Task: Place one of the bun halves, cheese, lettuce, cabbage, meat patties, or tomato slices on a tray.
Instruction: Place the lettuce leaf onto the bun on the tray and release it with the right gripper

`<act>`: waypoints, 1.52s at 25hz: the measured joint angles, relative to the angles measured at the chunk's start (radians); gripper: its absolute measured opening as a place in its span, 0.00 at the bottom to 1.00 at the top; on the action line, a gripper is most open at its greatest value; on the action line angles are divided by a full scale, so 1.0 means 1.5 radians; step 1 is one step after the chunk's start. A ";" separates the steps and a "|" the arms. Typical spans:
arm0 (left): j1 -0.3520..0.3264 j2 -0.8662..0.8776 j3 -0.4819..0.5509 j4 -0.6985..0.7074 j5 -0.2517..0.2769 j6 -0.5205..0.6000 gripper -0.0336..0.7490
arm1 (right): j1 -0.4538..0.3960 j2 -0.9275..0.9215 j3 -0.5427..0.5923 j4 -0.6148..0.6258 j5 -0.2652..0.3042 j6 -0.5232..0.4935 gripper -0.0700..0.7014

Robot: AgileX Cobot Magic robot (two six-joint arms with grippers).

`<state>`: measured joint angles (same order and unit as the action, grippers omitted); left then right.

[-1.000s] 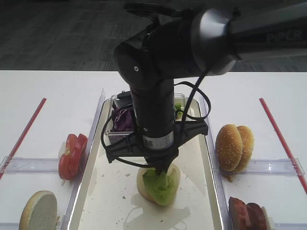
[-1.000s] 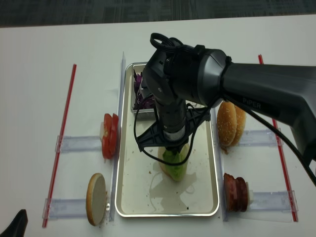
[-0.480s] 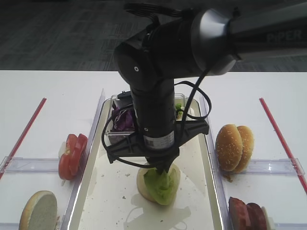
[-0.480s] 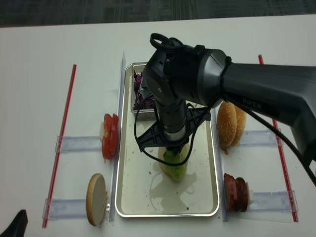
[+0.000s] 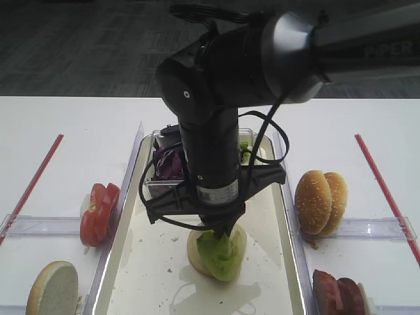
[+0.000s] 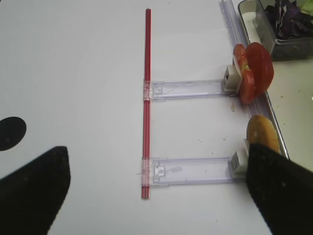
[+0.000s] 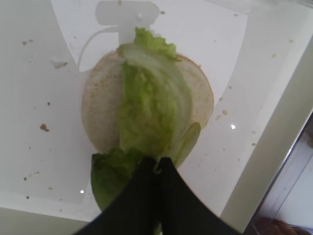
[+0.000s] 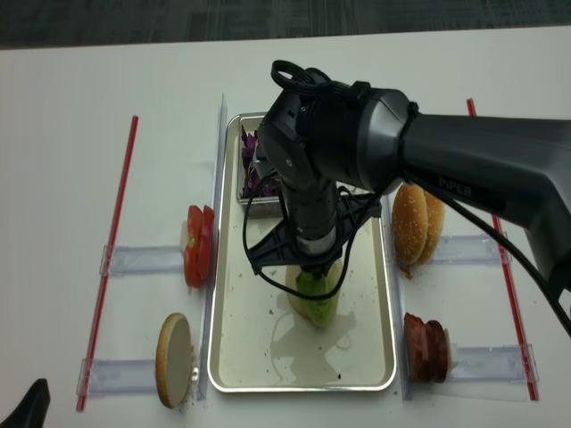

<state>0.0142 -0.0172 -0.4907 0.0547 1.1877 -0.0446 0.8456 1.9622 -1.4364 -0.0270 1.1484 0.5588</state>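
One lettuce (image 7: 146,112) leaf is lying on a bun half (image 7: 100,115) in the middle of the tray (image 8: 357,370), with bare tray all around. The right gripper (image 7: 156,164) is pinching the leaf's end, jaws pressed together. "PIPER" is showing on the arm (image 8: 482,169).

trays (image 8: 384,357): 1 | lettuce leaves (image 7: 146,117): 1 | tomato stacks (image 5: 98,211): 1 | patty stacks (image 8: 426,346): 1 | buns: perhaps 4

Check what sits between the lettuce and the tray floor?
A bun half, cut face up, lies under the lettuce on the tray. Clearest in the right wrist view.
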 joint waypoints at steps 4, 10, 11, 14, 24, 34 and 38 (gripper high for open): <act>0.000 0.000 0.000 0.000 0.000 0.000 0.90 | 0.000 0.014 0.000 0.000 -0.001 -0.002 0.15; 0.000 0.000 0.000 0.000 0.000 0.000 0.90 | 0.000 0.028 0.000 0.001 -0.008 -0.002 0.15; 0.000 0.000 0.000 0.000 0.000 0.000 0.90 | 0.000 0.028 0.000 0.001 -0.008 -0.003 0.15; 0.000 0.000 0.000 0.000 0.000 0.000 0.90 | 0.000 0.028 0.000 0.001 -0.008 -0.010 0.15; 0.000 0.000 0.000 0.000 0.000 0.000 0.90 | 0.000 0.028 0.000 0.001 -0.008 -0.013 0.20; 0.000 0.000 0.000 0.000 0.000 0.000 0.90 | 0.000 0.028 0.000 0.001 -0.006 -0.013 0.38; 0.000 0.000 0.000 0.000 0.000 0.000 0.90 | 0.000 0.028 0.000 0.001 -0.001 -0.013 0.54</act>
<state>0.0142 -0.0172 -0.4907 0.0547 1.1877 -0.0446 0.8456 2.0041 -1.4364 -0.0251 1.1475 0.5397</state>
